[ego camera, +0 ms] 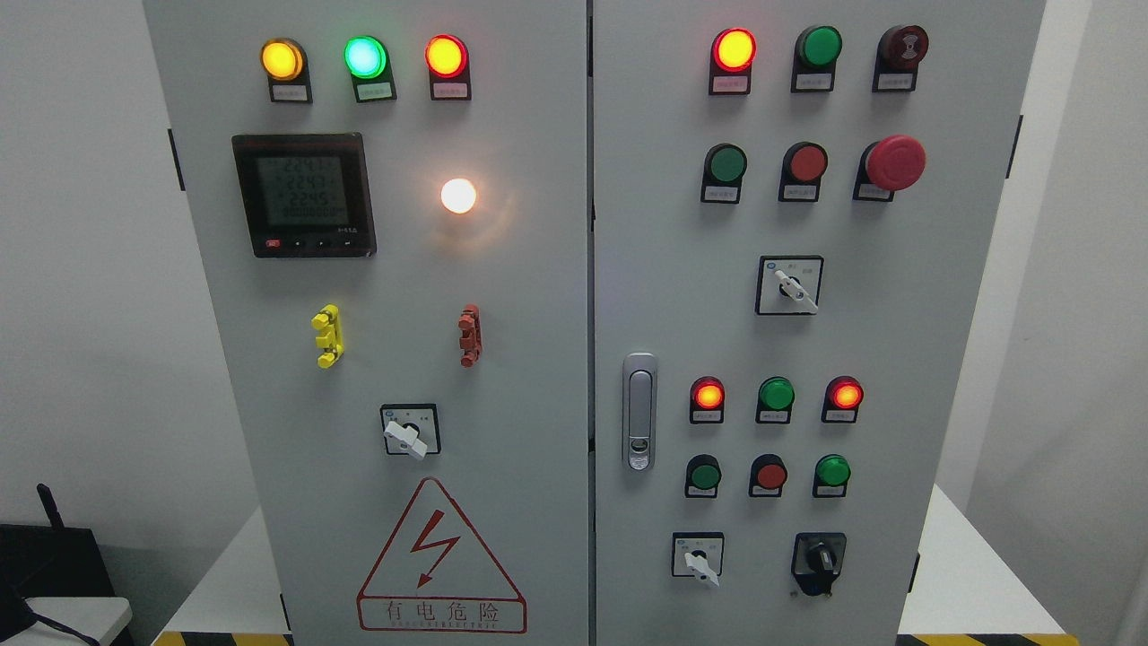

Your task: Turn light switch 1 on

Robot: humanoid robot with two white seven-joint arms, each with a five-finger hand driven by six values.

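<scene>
No robot hand or arm shows anywhere, so I cannot tell if the hands are wide, narrow or holding a thing.

A big grey cabinet (538, 359) with two doors fills the view. It is hard to know which part is light switch 1, because the small labels are too tiny to read. On the left door a white knob (408, 438) sits low down, in a black square frame, and its handle tilts down to the right. Above it a round white light (458, 196) glows bright and warm, and throws a soft shine on the door around it.

Beside that light, to the left, is a dark meter (304, 195) with pale numbers. Along the top of the left door three lamps (363, 56) shine yellow, green and red. Below the meter are a yellow clip (327, 336) and a red clip (469, 335), well apart. At the bottom is a red warning sign (439, 558) with a lightning bolt.

The right door has a silver handle (639, 411) near its left edge. It has many round red and green buttons, some lit, and a big red stop button (893, 162). Three more knobs are there: one in the middle (789, 285), and two at the bottom, one white (698, 556) and one black (818, 563).
</scene>
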